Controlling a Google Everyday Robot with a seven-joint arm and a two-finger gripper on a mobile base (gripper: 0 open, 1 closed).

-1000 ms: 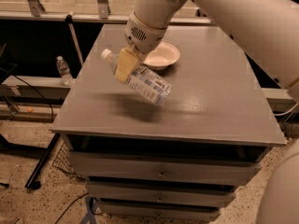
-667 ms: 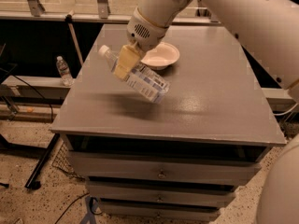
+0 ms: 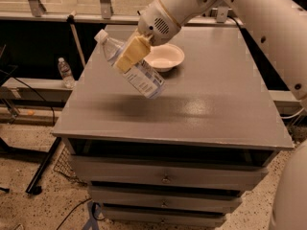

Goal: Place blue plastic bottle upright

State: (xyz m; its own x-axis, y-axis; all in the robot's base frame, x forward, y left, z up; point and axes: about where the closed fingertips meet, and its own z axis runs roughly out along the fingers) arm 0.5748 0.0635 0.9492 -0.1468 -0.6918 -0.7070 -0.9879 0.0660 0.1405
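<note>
My gripper [image 3: 128, 56] sits in the upper middle of the frame, just left of the white bowl [image 3: 168, 59], and it is clamped across the blue plastic bottle [image 3: 145, 80] a little above the bottle's middle. One tan finger pad [image 3: 130, 51] lies flat over the near side of the bottle; the other finger is hidden behind it.

The bottle hangs at a slant. Its white cap [image 3: 100, 35] points to the upper left, and its base angles down to the lower right, toward the grey tabletop [image 3: 201, 114]. A soft shadow [image 3: 125, 107] lies on the tabletop below the bottle and apart from it, so I judge that the base is off the surface and not resting on it.

The pickup looks done, since I have the bottle firmly and it is in the air. The rest of the job is not done. The bottle is well short of vertical, and its base is not on the table. I need to turn my wrist until the cap is straight above the base, lower the bottle onto the bare tabletop, let go, and see that it stands by itself. I will set it down apart from the bowl.

The small water bottle [image 3: 64, 72] at the left edge of the frame, off the table, is not my concern.
</note>
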